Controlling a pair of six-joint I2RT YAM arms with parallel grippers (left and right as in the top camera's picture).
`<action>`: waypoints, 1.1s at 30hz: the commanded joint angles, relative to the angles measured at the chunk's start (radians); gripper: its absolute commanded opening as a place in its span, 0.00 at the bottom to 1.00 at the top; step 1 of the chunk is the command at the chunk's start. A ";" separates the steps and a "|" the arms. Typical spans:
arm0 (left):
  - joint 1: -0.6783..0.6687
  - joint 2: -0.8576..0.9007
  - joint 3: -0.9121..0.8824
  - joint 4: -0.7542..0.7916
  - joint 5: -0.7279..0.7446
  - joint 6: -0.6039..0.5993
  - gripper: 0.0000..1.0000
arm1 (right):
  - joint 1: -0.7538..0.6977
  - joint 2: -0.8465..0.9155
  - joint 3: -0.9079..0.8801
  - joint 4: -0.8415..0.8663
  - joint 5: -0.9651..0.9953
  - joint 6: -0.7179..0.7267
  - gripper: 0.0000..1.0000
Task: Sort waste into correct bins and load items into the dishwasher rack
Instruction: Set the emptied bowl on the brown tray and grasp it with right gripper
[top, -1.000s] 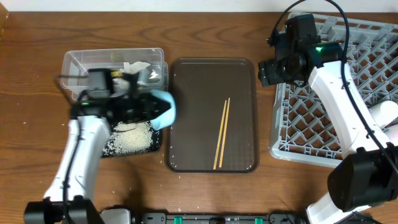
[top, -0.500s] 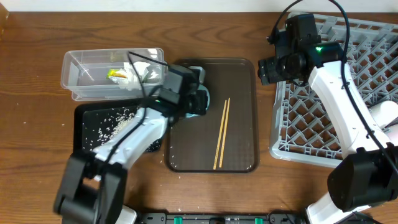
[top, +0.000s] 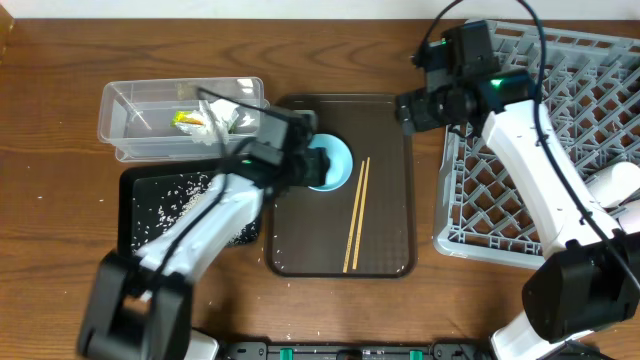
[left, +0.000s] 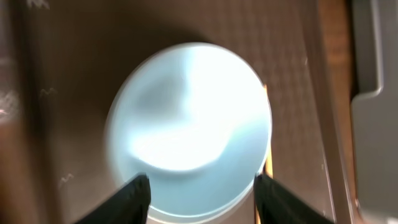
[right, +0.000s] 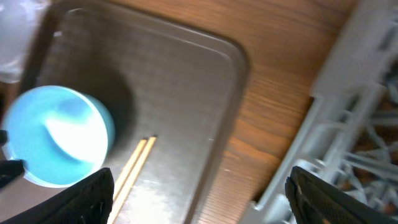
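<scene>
Overhead: left pincer (left: 202, 188), newly spread, has set blue bowl (top: 330, 165) on brown tray (top: 386, 222); right pincer (right: 200, 186) spread.

The left arm (top: 195, 225) and the right arm (top: 535, 165) have smooth white plastic shells, with black rounded housings at the joints. On the right arm's black boxy wrist block (top: 455, 85) a small green light (top: 493, 84) shines, and a thin black cable (top: 541, 40) loops over it. The left fingers (left: 135, 198) and the right fingers (right: 87, 198) are matte black with blunt tips.
</scene>
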 joint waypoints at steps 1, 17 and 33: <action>0.063 -0.114 0.014 -0.096 -0.008 0.002 0.57 | 0.055 0.005 -0.024 0.032 -0.055 0.018 0.81; 0.259 -0.301 0.014 -0.402 -0.007 0.002 0.58 | 0.230 0.087 -0.288 0.420 -0.051 0.185 0.60; 0.259 -0.301 0.009 -0.420 -0.007 0.002 0.58 | 0.260 0.226 -0.284 0.513 0.117 0.303 0.01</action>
